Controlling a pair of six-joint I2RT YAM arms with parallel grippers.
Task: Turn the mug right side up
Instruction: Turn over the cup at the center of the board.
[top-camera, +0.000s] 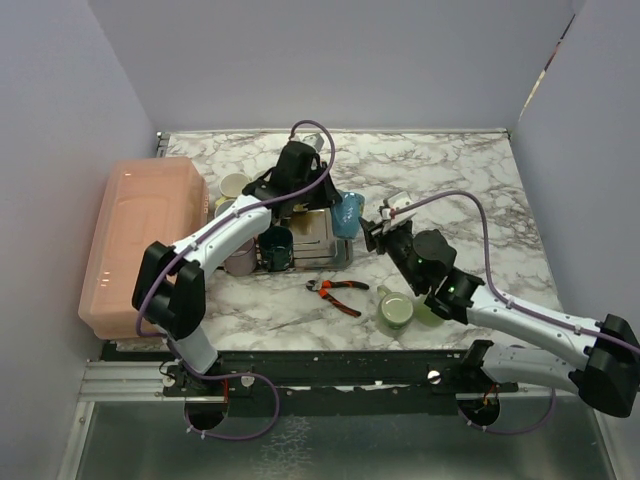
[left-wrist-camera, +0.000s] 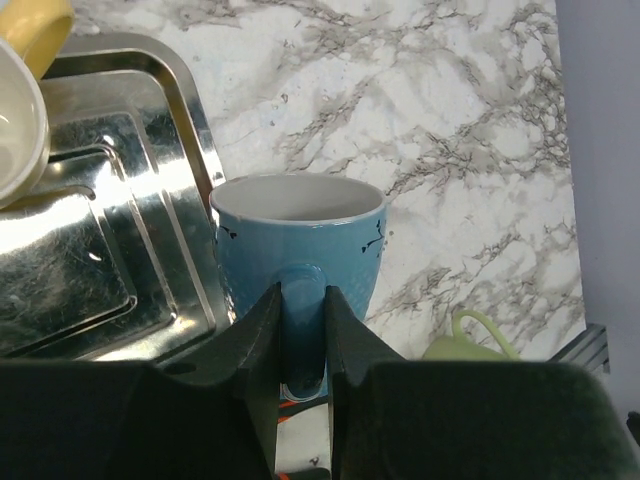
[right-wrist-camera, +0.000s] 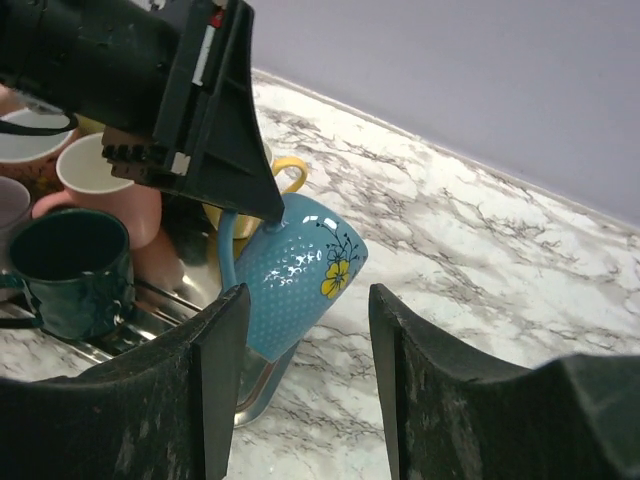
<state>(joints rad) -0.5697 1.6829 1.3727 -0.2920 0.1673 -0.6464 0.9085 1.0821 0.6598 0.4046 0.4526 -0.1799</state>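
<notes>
A pink plastic bin (top-camera: 140, 240) sits far out to the left of the left claw (left-wrist-camera: 302, 305), on the marble counter (top-camera: 450, 180). Between the bin and that claw lies a metal tray (left-wrist-camera: 110, 270). On it stand a cream mug (top-camera: 233, 187), a mauve mug (top-camera: 240, 258) and a dark green mug (top-camera: 276, 248), all with their openings up.

The left claw is pinched narrow on the handle of the blue mug (left-wrist-camera: 300, 230), one finger on each side. The blue mug hangs tilted at the tray's right edge, directly ahead of the fingertips. Its white inside shows at the end away from the claw, and a yellow flower is painted on its dotted side. Whether its lower end touches the counter cannot be told.

Orange-handled pliers (top-camera: 337, 291) lie on the counter, nearer the arm bases than both claws. The right claw (right-wrist-camera: 305, 390) is partly open and holds nothing. It faces the blue mug, just to the mug's right and clear of it. A pale green mug (top-camera: 394, 308) rests on the counter behind this claw, close beside the right arm.
</notes>
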